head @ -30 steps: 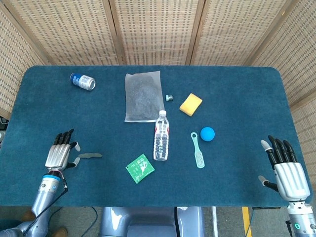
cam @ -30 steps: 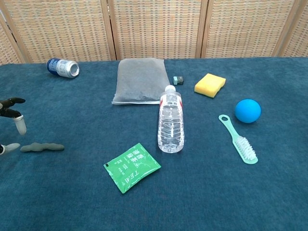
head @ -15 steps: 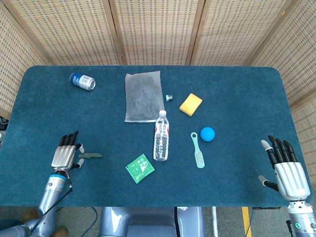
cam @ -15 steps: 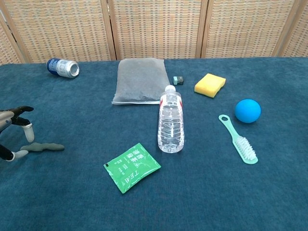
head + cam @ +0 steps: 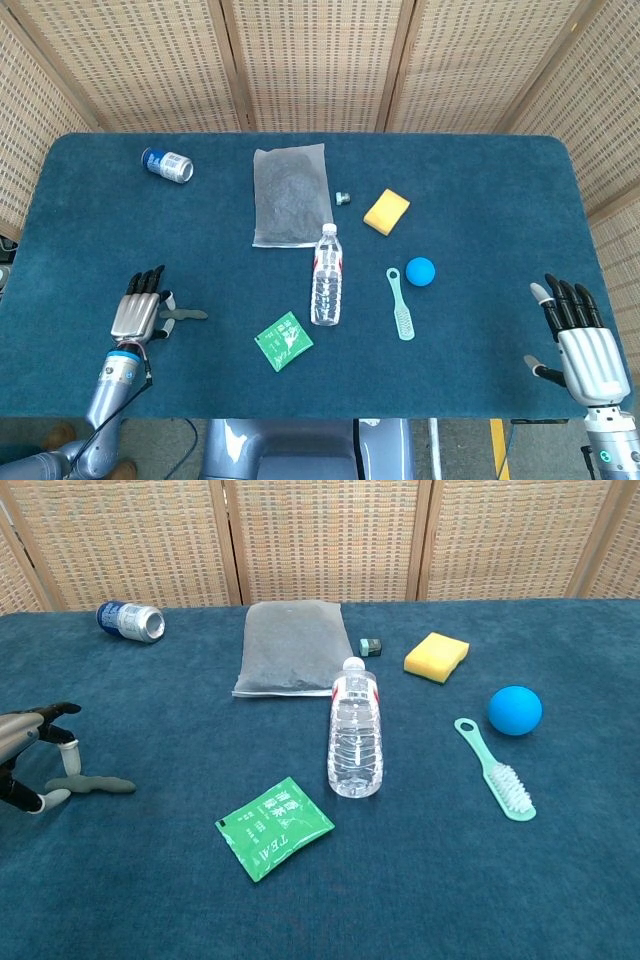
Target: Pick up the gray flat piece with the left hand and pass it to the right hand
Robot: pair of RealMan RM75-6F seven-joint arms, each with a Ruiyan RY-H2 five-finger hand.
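Note:
The gray flat piece (image 5: 184,314) is a small wavy strip lying flat on the blue table, near its front left; the chest view shows the gray flat piece (image 5: 96,784) at the far left. My left hand (image 5: 141,310) hovers palm down at the strip's left end. Seen from the chest, the left hand (image 5: 30,752) has a fingertip (image 5: 69,762) just behind that end and the thumb tip in front of it, still apart. The strip rests on the cloth. My right hand (image 5: 582,336) stays open with fingers spread at the front right corner, far from the strip.
A water bottle (image 5: 326,274), green tea packet (image 5: 283,341), teal brush (image 5: 400,304) and blue ball (image 5: 420,271) lie mid-table. Further back are a gray pouch (image 5: 290,194), a yellow sponge (image 5: 386,212), a small cap (image 5: 342,198) and a can (image 5: 167,164).
My left hand has slid right and slightly toward the front edge, bringing its fingertips to the strip's left end. The strip and my right hand have not moved.

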